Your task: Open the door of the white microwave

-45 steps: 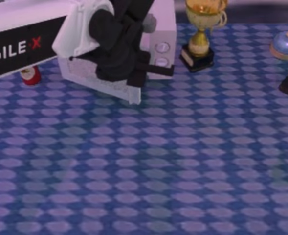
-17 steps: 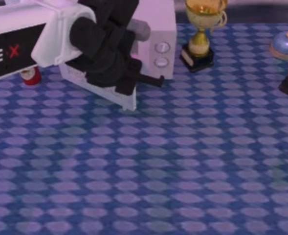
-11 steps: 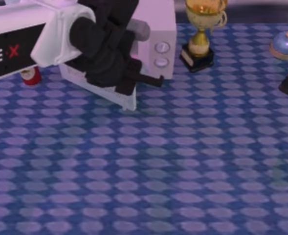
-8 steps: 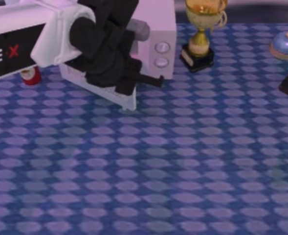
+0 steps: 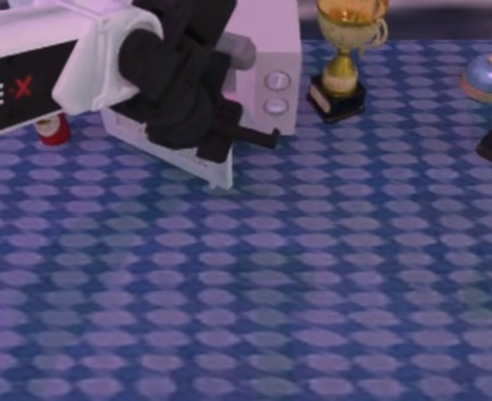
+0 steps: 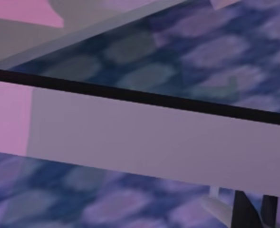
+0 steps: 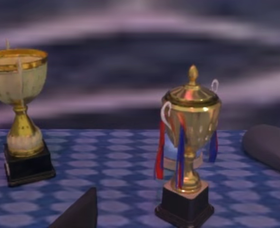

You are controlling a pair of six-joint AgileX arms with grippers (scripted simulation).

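Since the earliest frame, the left gripper (image 5: pixel 229 138) has drawn the door (image 5: pixel 216 171) wider from the white microwave (image 5: pixel 266 50) at eleven o'clock; fingers by its handle. A gold trophy (image 5: pixel 346 50) stands at one o'clock, a blue bell (image 5: pixel 488 75) at two.

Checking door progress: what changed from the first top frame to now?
Left arm drew back toward the table's left, and the door swung a little wider, its free edge shifting left. Left gripper stayed at the door. Microwave, trophy and red can unmoved.
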